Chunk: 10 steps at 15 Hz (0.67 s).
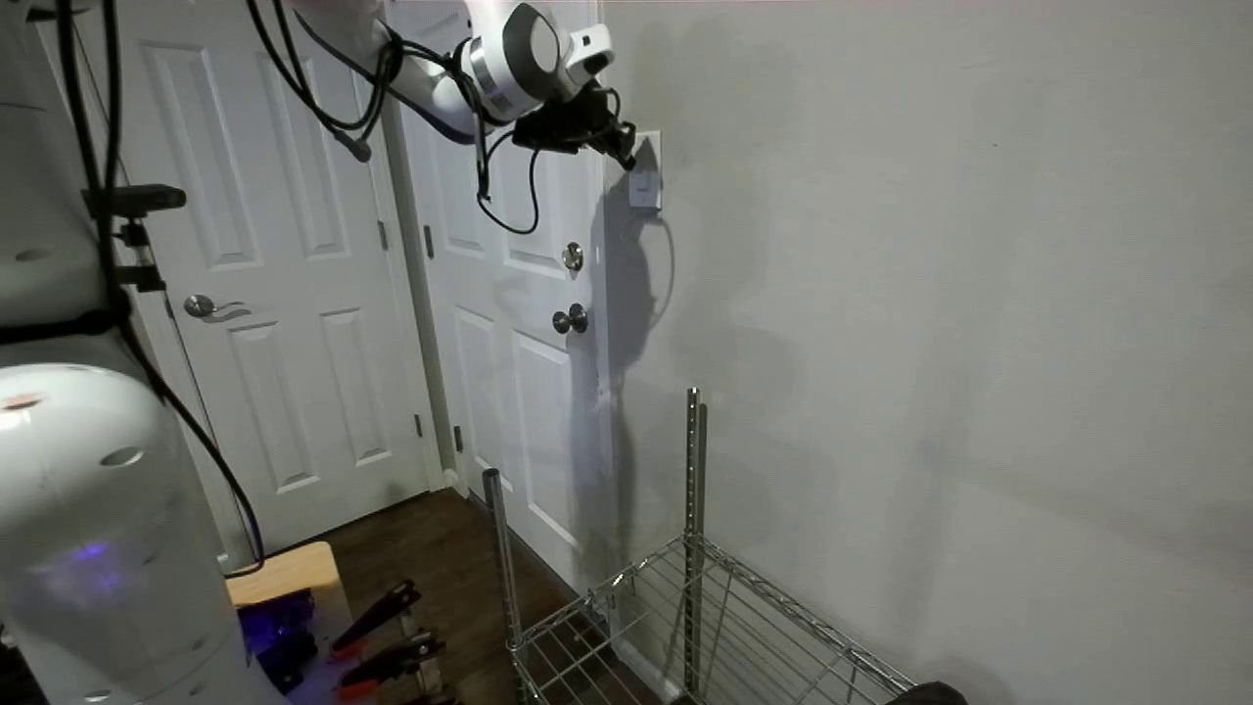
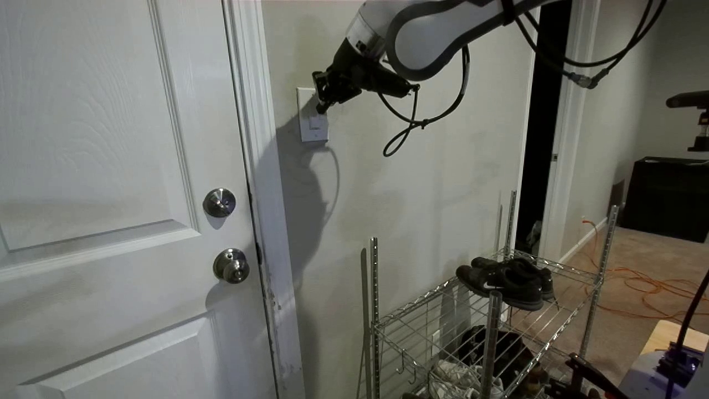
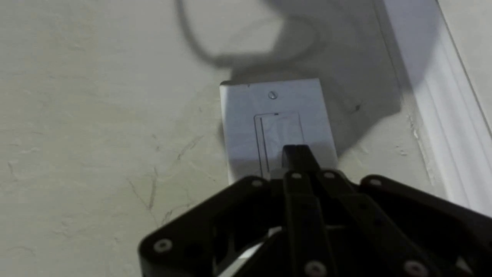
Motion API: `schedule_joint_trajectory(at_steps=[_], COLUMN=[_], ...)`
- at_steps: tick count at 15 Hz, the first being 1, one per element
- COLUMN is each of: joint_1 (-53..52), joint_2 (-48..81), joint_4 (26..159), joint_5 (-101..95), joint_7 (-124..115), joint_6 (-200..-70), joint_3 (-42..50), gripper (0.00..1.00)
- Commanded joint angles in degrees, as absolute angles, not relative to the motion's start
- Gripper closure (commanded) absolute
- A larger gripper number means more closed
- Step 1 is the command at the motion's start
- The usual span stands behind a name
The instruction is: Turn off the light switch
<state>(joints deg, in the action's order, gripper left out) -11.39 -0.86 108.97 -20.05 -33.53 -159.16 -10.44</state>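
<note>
The light switch is a white rectangular plate on the wall with a flat paddle and a screw. It also shows in both exterior views. My gripper is shut with its fingertips together and nothing between them. In the wrist view the fingertips overlap the paddle and hide part of the plate. In both exterior views the gripper is at the plate's upper half and casts a shadow on it. I cannot tell whether the fingertips touch the switch.
A white door with a round knob and a deadbolt stands beside the switch, behind a door frame. A wire rack stands below along the wall, with black shoes on it. A cable hangs from the arm.
</note>
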Motion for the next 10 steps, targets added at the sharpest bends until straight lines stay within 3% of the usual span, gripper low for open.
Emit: schedule_joint_trajectory(at_steps=[1, 10], joint_1=[-11.0, -11.5], joint_2=[-1.3, -0.4], joint_4=[109.0, 108.4], joint_5=[-27.0, -28.1], joint_7=[-40.7, -41.0], joint_6=[-160.0, -157.1], joint_3=[-10.2, -10.3], gripper=[1.00, 1.00])
